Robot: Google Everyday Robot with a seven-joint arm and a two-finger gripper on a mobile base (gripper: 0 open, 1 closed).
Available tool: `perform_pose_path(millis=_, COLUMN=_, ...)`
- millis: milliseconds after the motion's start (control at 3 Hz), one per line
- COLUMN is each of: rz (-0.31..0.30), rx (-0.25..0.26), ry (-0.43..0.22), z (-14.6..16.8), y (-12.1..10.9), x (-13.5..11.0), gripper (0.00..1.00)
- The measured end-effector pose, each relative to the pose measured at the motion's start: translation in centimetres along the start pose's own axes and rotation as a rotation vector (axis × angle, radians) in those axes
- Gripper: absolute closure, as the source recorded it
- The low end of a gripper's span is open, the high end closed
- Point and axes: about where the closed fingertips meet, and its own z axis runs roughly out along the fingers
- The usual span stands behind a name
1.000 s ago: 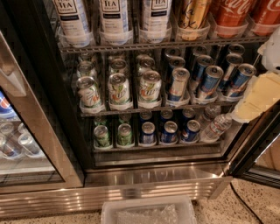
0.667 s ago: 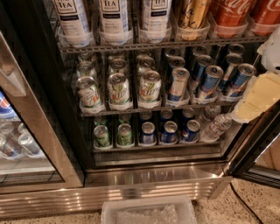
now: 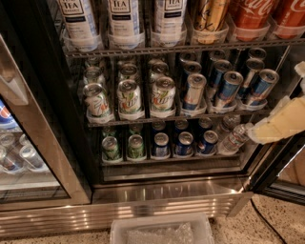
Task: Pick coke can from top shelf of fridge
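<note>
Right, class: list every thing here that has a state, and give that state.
Fridge: door open.
Coke can: upright on top shelf, untouched.
Green cans: upright in their rack.
Water bottle: lying on its side.
Hand: at the right, near the water bottle, well below the coke can.
</note>
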Motion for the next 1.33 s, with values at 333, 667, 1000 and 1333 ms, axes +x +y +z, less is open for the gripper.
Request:
perform_pose_path(millis=333, rz=0.080, rx=0.033, ry=-0.123, z=0.9, y=0.4, x=2.2, gripper=0.00)
perform_pose_path(millis=667, rz=0.109, rx=0.071, ry=-0.211, z=0.5, y=-0.5, x=0.5, gripper=0.00)
perform_pose_path(millis=1000, rz=0.109, rx=0.071, ry=-0.211, z=0.5, y=-0.5, x=0.5, gripper=0.00)
perform_pose_path(millis=1333, rz=0.111, rx=0.070, ry=-0.231, z=1.0, y=-0.3, x=-0.3, gripper=0.00)
